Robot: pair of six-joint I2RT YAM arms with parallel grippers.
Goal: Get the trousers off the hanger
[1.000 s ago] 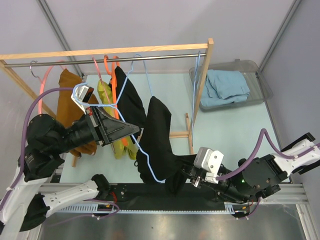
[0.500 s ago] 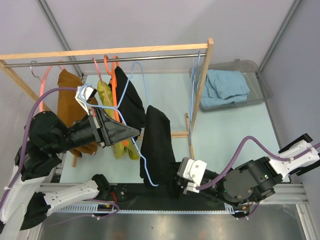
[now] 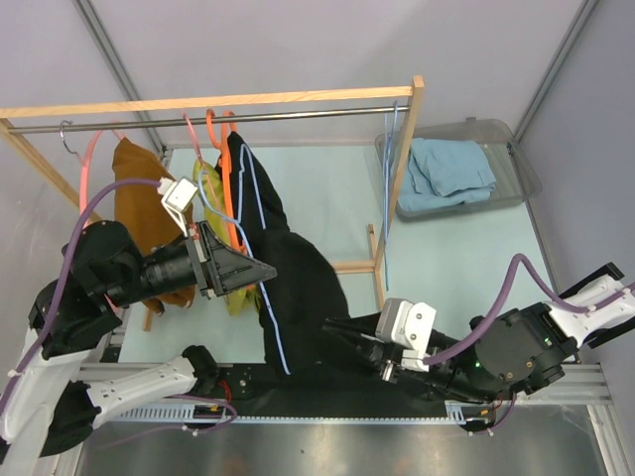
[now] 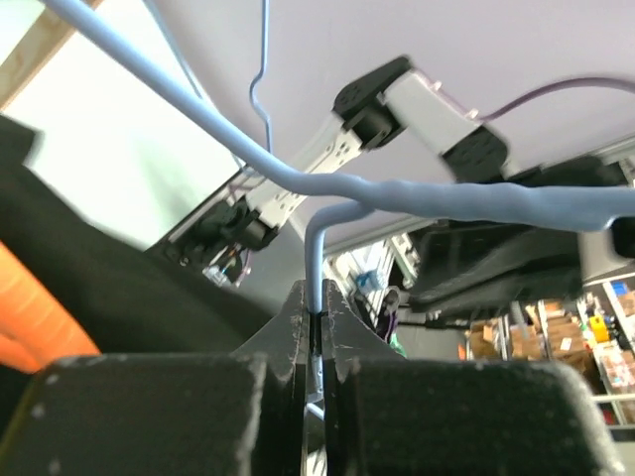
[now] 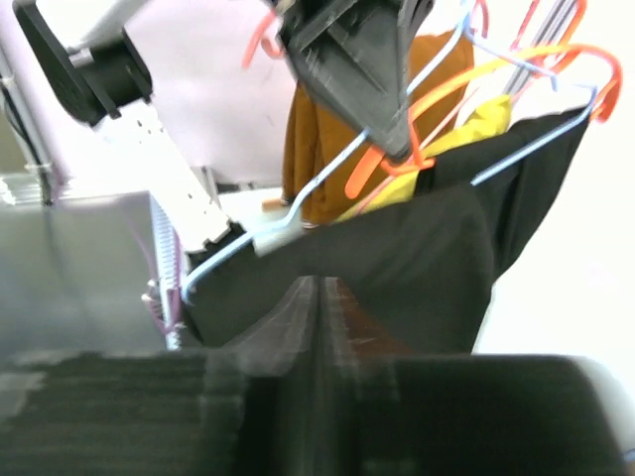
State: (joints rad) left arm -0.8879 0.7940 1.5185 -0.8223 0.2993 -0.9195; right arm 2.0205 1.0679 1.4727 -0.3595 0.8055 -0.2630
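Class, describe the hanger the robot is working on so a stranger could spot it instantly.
Find the wooden clothes rail across the back, then the left gripper in front of it. It pinches a light blue wire hanger draped with black trousers. The pink hanger, the orange hanger and a bare blue hanger all hang on the rail; this one does not.

left arm (image 3: pixel 109 288) and right arm (image 3: pixel 511 352) were black with white links, purple cables (image 3: pixel 84 213); left end effector (image 3: pixel 270 268) was a black wedge.
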